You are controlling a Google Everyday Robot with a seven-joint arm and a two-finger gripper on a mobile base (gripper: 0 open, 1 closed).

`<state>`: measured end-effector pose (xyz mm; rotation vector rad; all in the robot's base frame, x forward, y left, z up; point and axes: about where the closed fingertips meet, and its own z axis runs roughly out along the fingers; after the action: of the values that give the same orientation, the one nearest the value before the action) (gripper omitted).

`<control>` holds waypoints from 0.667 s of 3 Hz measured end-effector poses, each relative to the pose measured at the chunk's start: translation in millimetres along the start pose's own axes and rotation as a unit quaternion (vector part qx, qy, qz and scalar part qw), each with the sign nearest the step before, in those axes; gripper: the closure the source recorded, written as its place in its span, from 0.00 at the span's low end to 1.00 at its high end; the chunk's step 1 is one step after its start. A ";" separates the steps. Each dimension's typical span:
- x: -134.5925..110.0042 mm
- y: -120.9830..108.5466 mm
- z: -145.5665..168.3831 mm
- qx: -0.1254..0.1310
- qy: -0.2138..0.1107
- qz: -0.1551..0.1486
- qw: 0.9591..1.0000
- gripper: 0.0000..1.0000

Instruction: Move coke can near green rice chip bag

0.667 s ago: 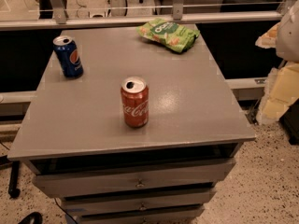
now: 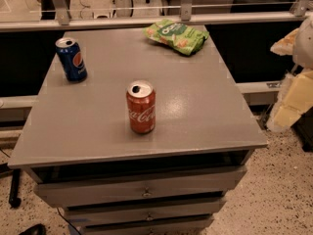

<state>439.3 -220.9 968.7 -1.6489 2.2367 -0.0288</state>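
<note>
Coke can point(image 2: 141, 106) central; green rice chip bag point(image 2: 177, 35) behind; Pepsi can point(image 2: 71, 58) left; tool point(image 2: 292, 102) right, state unclear.

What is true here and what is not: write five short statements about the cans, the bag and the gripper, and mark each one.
1. The coke can stands upright near the middle of the table. True.
2. The green rice chip bag lies at the table's near edge. False: it lies at the far edge, right of centre.
3. The Pepsi can stands upright at the far left. True.
4. The gripper holds the coke can. False: it hangs beyond the table's right side, apart from the can.
5. The coke can touches the bag. False: bare tabletop lies between them.
</note>
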 end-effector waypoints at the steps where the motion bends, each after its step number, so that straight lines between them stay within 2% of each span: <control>1: 0.5 3.2 35.8 -0.027 -0.073 0.064 0.995 0.00; 2: -28.7 5.3 77.9 -0.059 -0.176 0.118 0.976 0.00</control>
<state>464.9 -177.5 902.5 -1.3090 2.1695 0.4311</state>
